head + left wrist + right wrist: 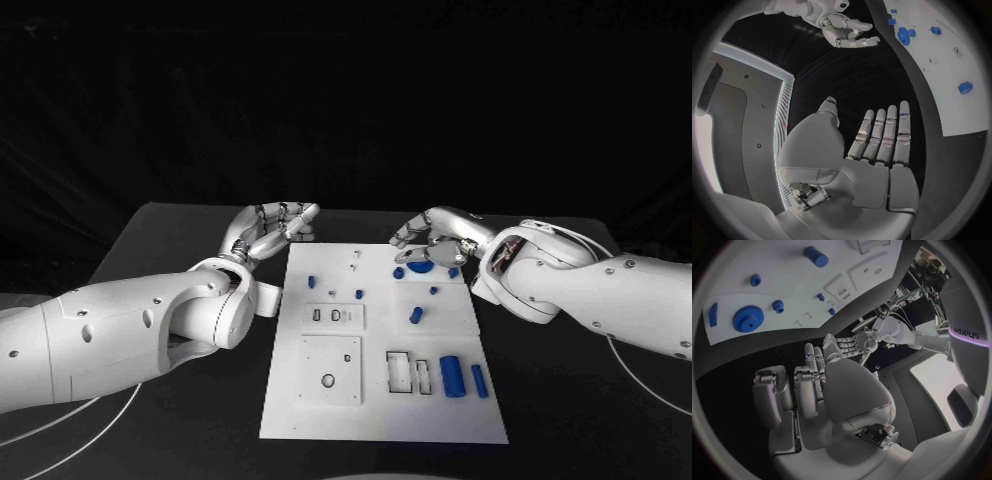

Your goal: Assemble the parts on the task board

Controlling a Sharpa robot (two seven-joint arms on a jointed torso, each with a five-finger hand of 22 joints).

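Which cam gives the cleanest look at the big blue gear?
Right wrist view: the big blue gear lies unobstructed, teeth visible. In the head view the right hand partly covers it. The left wrist view shows it small and distorted.

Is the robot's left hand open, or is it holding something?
Open. The left hand holds nothing; its fingers lie straight over the black table, beside the task board.

We see the task board (378, 410) lying in the middle of the table (173, 230). Our left hand (274, 228) sits just beside its far left corner, our right hand (433, 232) over its far right corner, above the gear (420, 267). Two cylinders (453, 376) lie near the board's right edge.
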